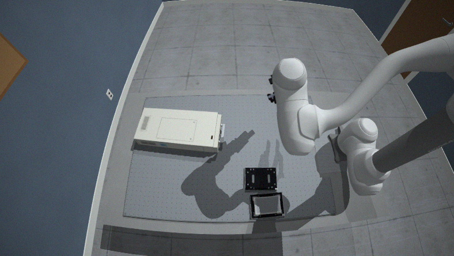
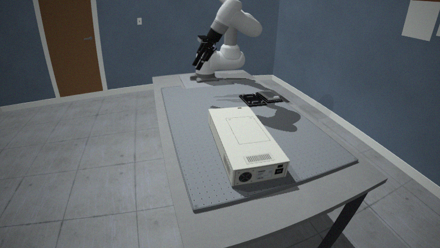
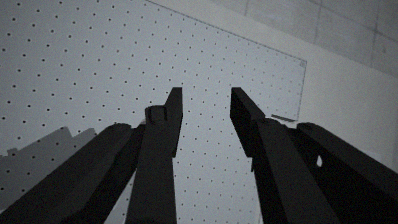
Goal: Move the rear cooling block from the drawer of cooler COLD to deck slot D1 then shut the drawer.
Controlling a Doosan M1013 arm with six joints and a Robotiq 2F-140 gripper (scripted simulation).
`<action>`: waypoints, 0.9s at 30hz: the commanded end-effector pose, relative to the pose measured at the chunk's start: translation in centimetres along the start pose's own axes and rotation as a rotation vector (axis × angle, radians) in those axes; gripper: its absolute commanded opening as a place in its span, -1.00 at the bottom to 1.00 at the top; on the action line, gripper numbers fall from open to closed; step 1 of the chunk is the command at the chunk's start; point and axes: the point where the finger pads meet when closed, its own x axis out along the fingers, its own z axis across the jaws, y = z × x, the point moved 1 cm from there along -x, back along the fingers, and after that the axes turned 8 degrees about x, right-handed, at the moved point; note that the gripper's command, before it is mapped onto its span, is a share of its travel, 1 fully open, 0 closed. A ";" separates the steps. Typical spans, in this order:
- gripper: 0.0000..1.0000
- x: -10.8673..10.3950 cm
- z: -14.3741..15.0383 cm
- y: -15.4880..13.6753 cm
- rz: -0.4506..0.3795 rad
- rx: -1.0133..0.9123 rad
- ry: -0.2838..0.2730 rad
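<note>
The cooler COLD (image 1: 177,130) (image 2: 246,130) is a long cream box. Its silver handle (image 1: 223,131) sticks out at the front end. The drawer looks shut in the top view, though its front is seen only from above. Both cooling blocks and their tubes are hidden. I cannot make out a lamp. The slot D1 (image 1: 261,178) (image 2: 248,100) is a bare black plate with two pale slots. My gripper (image 2: 197,67) (image 3: 206,102) is partly open, with nothing between its fingers. It hangs high, well away from the cooler, tilted downwards. The arm mostly hides it in the top view.
The slot D2 (image 1: 251,206) is a black frame beside D1, holding a flat light-grey piece (image 1: 268,204) (image 2: 268,95). The cooler and both slots stand on a perforated grey board (image 1: 152,190) (image 2: 190,147) on the table. The arm's base (image 2: 205,76) stands at the table's end.
</note>
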 end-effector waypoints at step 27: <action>-0.30 -4.7 -1.8 -6.8 -0.172 -0.632 0.182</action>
